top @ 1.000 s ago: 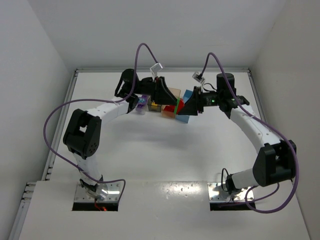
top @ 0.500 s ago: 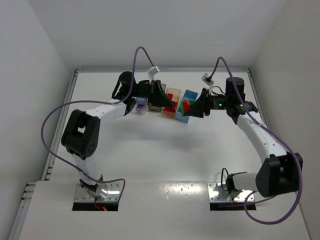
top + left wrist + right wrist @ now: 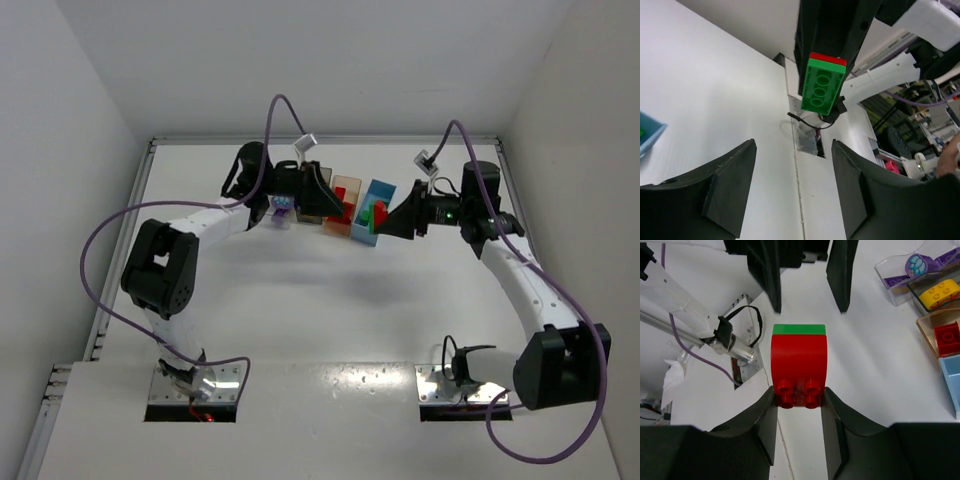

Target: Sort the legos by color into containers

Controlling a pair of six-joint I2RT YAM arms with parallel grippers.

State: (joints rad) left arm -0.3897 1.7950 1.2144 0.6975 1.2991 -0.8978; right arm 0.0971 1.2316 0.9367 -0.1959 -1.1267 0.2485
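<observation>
Legos (image 3: 940,289) in purple, yellow and red already lie in their bins (image 3: 930,335), while a red-green pair (image 3: 799,360) hangs beside them, pinched in the right claw (image 3: 800,396) before the spread left claw (image 3: 792,150), not yet split or sorted.

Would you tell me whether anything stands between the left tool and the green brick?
Nothing visible: the open left tool faces the green brick, stacked on the red brick in the right tool.
</observation>
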